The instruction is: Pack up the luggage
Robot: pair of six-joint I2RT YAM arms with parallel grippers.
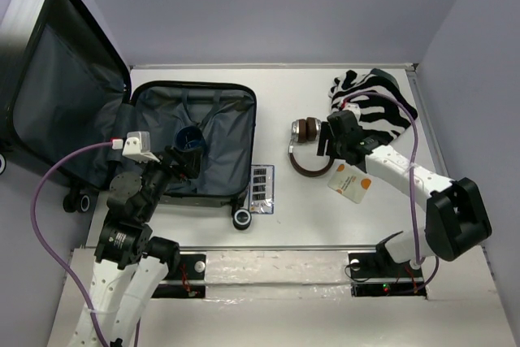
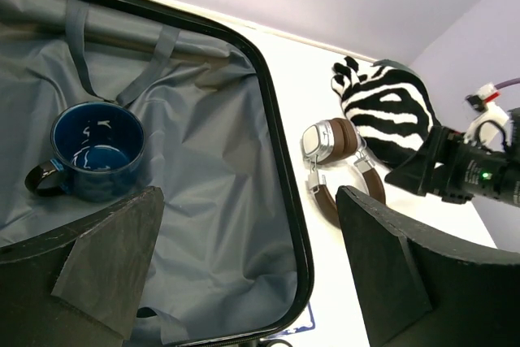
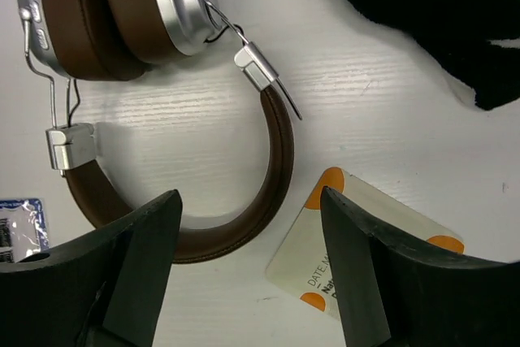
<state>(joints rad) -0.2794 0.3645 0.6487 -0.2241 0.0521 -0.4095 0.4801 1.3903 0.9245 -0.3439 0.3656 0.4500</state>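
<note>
The luggage lies open at the left, grey lining up, with its lid leaning back. A blue mug stands inside the lined base; it also shows in the left wrist view. My left gripper hovers over the base, open and empty. Brown and silver headphones lie on the table to the right of the luggage. My right gripper is open and empty just above their headband.
A zebra-striped cloth lies at the back right. A white card with orange corners lies beside the headphones, partly under my right finger. A small blue-edged packet lies by the luggage's front wheel.
</note>
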